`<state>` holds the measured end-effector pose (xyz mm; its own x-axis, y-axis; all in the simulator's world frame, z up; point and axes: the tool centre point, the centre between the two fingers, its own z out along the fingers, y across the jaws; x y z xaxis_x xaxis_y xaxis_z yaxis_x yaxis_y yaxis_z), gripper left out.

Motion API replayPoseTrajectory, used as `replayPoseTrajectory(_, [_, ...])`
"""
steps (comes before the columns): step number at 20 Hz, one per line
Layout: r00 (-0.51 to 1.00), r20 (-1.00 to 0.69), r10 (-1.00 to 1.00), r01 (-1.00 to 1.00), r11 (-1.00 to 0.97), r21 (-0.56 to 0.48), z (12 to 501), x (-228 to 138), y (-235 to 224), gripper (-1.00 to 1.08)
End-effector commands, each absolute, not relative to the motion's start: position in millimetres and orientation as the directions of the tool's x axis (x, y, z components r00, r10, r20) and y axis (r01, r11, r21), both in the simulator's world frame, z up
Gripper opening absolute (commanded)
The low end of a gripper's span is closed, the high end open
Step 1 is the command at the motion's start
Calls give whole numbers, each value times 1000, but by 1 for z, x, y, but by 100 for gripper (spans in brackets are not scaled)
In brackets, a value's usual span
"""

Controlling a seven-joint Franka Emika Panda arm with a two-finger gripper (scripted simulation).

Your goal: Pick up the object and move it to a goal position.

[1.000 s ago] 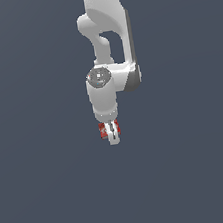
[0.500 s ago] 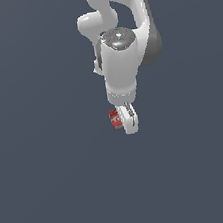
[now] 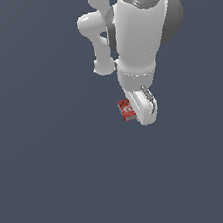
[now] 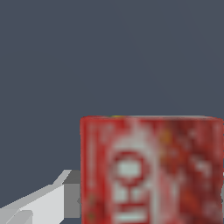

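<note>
Plain slate-grey backdrop [image 3: 53, 183] across the whole exterior view, flat and matte, without seams or texture. Whether that grey is a worktop or empty background: impossible to tell.

Glossy white robot arm [image 3: 140, 33] next in size, entering from 12 o'clock and reaching down toward centre. Smooth, rounded cylindrical links, a dark grey joint band bulging at 2 o'clock, a disc-shaped cap on the topmost link.

Gripper [image 3: 144, 109] at the arm's lower end, just right of centre in the exterior view: blocky white housing tapering into flat fingers, a thin dark outline along one edge. Closed on the object, clamped against the gripper's 9 o'clock side.

Smallest, the object [image 3: 126, 109]: a small red box, straight-edged and rectangular, with white label markings, about as wide as the gripper. Held just beside the white finger, near frame centre, with only grey beneath.

Close up in the wrist view, the object [image 4: 151, 170] showing a mottled, blurry red face with a white ringed mark, square top edge; a pale grey finger [image 4: 39, 203] with a flat angled face touching its side.
</note>
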<state>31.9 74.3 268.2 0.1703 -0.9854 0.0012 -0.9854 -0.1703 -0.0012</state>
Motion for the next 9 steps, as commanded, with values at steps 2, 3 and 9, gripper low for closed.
replayPoseTrajectory(2, [170,1,-985,-985,-170,0,279,35,80,-100])
replayPoseTrajectory(3, [170,1,-985,-985,-170,0,281,35,81,-100])
replayPoseTrajectory(9, [170,0,-985,-985,-170,0,281,37,82,-100])
